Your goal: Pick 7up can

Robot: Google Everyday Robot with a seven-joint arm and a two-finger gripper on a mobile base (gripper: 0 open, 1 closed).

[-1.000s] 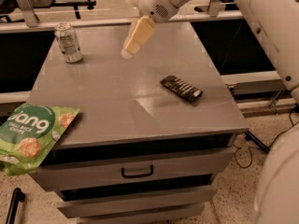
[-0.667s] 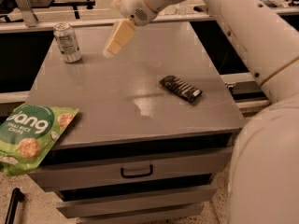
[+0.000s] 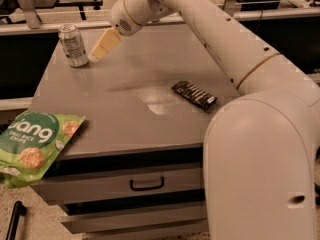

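Note:
The 7up can [image 3: 73, 45] stands upright near the far left corner of the grey table [image 3: 125, 104]. It has a silver top and whitish-silver and green sides. My gripper [image 3: 98, 54] reaches in from the right on the white arm. Its cream fingers [image 3: 105, 44] point down and to the left, with the tip just right of the can's lower half. It holds nothing.
A dark snack bar in a black wrapper [image 3: 194, 94] lies at the table's right middle. A green bag of rice chips [image 3: 32, 146] hangs over the front left corner. A drawer with a black handle [image 3: 147, 184] is below. My white arm [image 3: 260, 149] fills the right side.
The gripper has moved left across the far side of the table and now sits right beside the can. The can, the bar and the bag have not moved.

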